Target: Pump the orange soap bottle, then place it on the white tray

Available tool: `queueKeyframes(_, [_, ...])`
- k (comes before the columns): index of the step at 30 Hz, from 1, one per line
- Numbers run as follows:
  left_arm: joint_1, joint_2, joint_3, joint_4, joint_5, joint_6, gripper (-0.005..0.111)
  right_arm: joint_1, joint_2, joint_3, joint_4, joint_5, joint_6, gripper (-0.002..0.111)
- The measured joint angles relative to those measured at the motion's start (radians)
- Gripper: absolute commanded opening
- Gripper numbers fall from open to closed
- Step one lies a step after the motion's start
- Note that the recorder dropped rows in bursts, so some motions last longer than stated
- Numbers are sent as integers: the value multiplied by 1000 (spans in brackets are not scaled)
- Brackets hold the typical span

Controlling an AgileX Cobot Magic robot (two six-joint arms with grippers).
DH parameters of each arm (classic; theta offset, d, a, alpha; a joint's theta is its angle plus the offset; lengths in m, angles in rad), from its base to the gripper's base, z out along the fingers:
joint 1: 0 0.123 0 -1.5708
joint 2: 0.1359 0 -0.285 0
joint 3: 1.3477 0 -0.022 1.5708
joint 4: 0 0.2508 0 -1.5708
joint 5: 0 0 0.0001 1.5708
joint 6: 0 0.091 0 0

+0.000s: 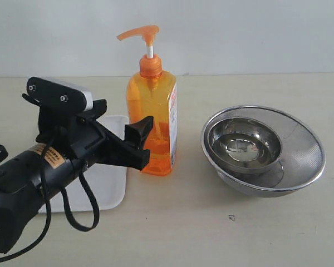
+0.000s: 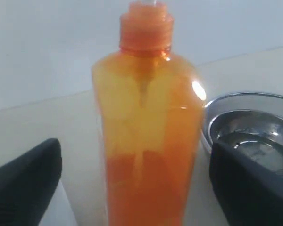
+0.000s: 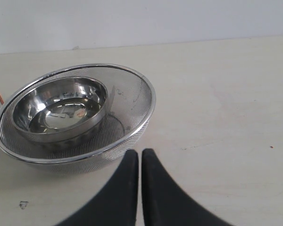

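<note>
The orange soap bottle (image 1: 154,119) stands upright on the table, its pump head (image 1: 139,32) raised on the white stem. My left gripper (image 1: 145,142) is open at the bottle's lower left side. In the left wrist view the orange soap bottle (image 2: 148,141) fills the space between the two black fingers (image 2: 26,183), with a gap on each side. The white tray (image 1: 108,189) lies left of the bottle, partly hidden under my left arm. My right gripper (image 3: 140,155) is shut on nothing and hovers over bare table beside the bowls; the exterior view does not show it.
A small steel bowl (image 1: 244,142) sits inside a larger steel mesh bowl (image 1: 300,161) to the right of the bottle. The same mesh bowl (image 3: 132,101) lies close in front of my right fingertips. A small dark speck (image 1: 231,217) marks the table.
</note>
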Motion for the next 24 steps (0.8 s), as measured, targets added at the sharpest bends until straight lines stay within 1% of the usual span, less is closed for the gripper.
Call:
queueKeyframes(4, [0,0,2,75,19,-22,79,0,0,0,0,0,0,0])
queueKeyframes(8, [0,0,2,94,34,-30,79,0,0,0,0,0,0,0])
queueKeyframes(12, [0,8,2,75,31,-49,80,0,0,0,0,0,0,0])
queueKeyframes(17, [0,80,2,11,-16,-97,80,0,0,0,0,0,0,0])
queueKeyframes(24, [0,144,2,37,-25,-108,80,0,0,0,0,0,0,0])
